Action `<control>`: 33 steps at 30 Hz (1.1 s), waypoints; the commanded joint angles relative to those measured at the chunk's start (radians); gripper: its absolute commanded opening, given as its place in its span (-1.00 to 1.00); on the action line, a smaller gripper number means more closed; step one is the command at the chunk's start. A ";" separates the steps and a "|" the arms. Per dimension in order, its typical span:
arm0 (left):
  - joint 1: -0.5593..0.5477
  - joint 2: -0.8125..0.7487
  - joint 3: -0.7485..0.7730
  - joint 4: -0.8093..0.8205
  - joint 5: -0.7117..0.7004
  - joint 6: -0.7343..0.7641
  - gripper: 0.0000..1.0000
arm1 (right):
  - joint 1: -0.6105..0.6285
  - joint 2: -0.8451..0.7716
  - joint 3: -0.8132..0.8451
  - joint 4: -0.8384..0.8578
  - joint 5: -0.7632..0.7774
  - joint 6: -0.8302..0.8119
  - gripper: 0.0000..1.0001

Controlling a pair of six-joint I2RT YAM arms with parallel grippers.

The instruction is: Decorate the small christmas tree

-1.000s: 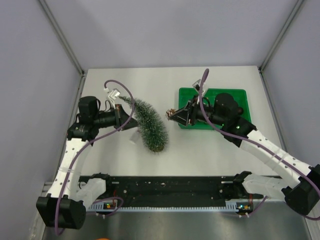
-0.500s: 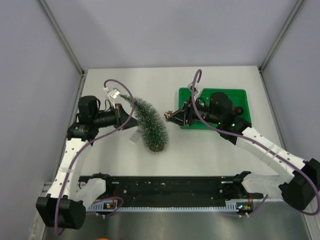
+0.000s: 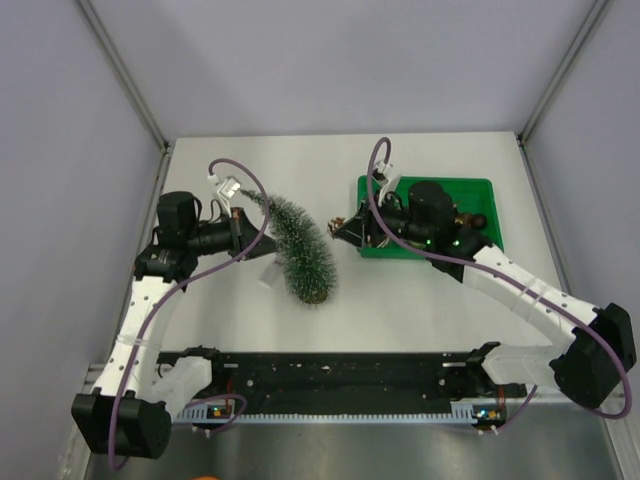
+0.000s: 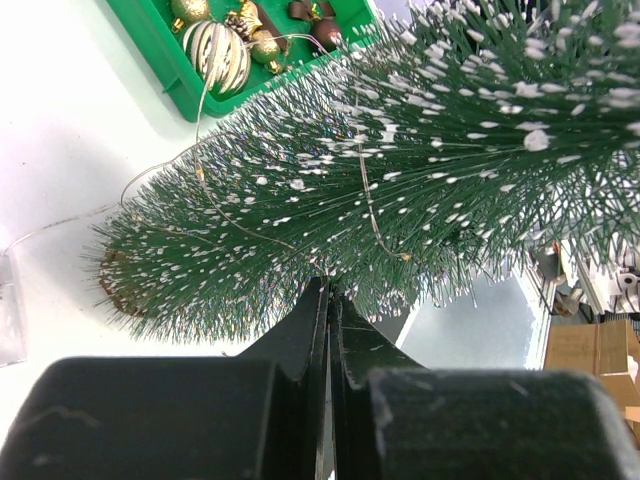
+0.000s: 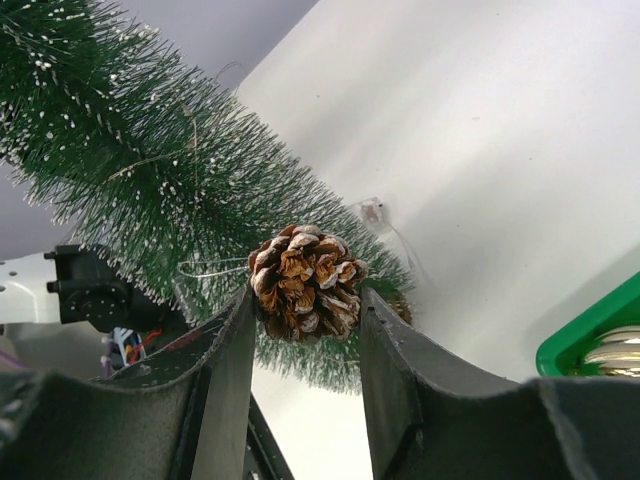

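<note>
The small christmas tree point(image 3: 300, 245) leans over the table, its tip toward the back left and its wooden base point(image 3: 313, 295) toward me. A thin wire point(image 4: 370, 200) winds through its frosted bristles point(image 4: 420, 150). My left gripper point(image 3: 240, 228) is shut on the tree's upper part, and its fingertips point(image 4: 322, 300) are buried in the bristles. My right gripper point(image 3: 345, 230) is shut on a brown pine cone point(image 5: 305, 283), frosted white. It holds the cone just off the tree's right side point(image 5: 130, 150).
A green tray point(image 3: 470, 190) at the back right holds ornaments, among them a gold striped ball point(image 4: 220, 52). A small clear box point(image 3: 268, 278) on the wire lies on the table left of the tree's base. Grey walls close in three sides.
The right arm has swung its wrist and forearm leftward and back a little, with the pine cone staying near the tree's side. The left arm and the tree have not moved.
</note>
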State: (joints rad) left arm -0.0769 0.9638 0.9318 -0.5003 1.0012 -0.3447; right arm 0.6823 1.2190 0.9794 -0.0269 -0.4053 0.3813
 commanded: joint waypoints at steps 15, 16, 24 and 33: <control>-0.014 -0.023 0.024 0.055 0.005 -0.019 -1.00 | 0.005 0.002 0.074 0.010 0.028 -0.032 -0.74; -0.014 -0.023 0.024 0.055 0.007 -0.019 -1.00 | 0.008 0.004 0.076 0.012 0.028 -0.032 -0.74; -0.015 -0.031 0.015 0.066 0.005 -0.027 -1.00 | 0.033 0.007 0.091 0.018 0.017 -0.012 -0.74; -0.015 -0.039 0.001 0.091 0.007 -0.043 -1.00 | 0.065 0.014 0.093 0.051 0.017 -0.001 -0.75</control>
State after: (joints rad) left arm -0.0868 0.9504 0.9318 -0.4622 1.0008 -0.3744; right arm 0.7231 1.2312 1.0222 -0.0345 -0.3759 0.3702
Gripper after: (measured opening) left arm 0.032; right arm 0.403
